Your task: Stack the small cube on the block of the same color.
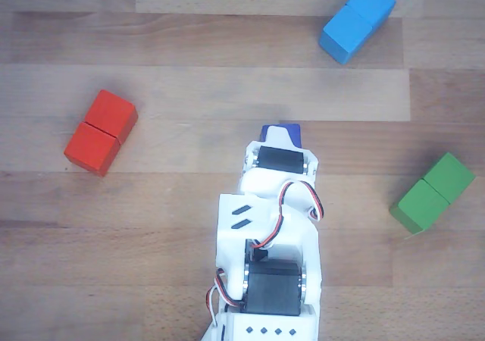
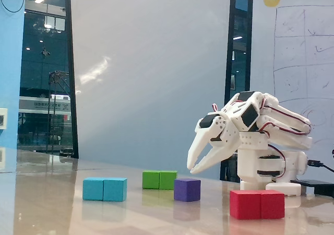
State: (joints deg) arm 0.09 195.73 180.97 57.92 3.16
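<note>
From above, in the other view, the white plastic arm [image 1: 269, 258] reaches up the middle of the pale wooden table [image 1: 189, 91]. Its wrist covers nearly all of the small dark royal-blue cube [image 1: 282, 127]; only a sliver of blue shows past the arm's tip. The claw itself is mostly hidden under the arm here. The sky-blue elongated block [image 1: 357, 20], two cubes joined at a seam, lies at the top right, well apart from the small cube. A red double block [image 1: 100, 132] sits at the left, a green double block [image 1: 433, 192] at the right edge.

In the fixed view from table height, the two-finger white claw [image 2: 194, 168] hangs tilted downward and to the left, clear of the tabletop. Its fingers are closed and nothing is in them. The small cube [image 2: 187, 189], looking purplish in this light, rests on the table just below the fingertips, not touched by them. The sky-blue block [image 2: 104, 189] lies flat at the left, apart from the small cube, with nothing on top of it. The green block [image 2: 159, 179] sits behind, between those two, and the red block [image 2: 257, 204] is nearest the camera at the right, in front of the arm's base [image 2: 266, 172]. A whiteboard with drawn lines [image 2: 302, 42] stands behind the arm.
</note>
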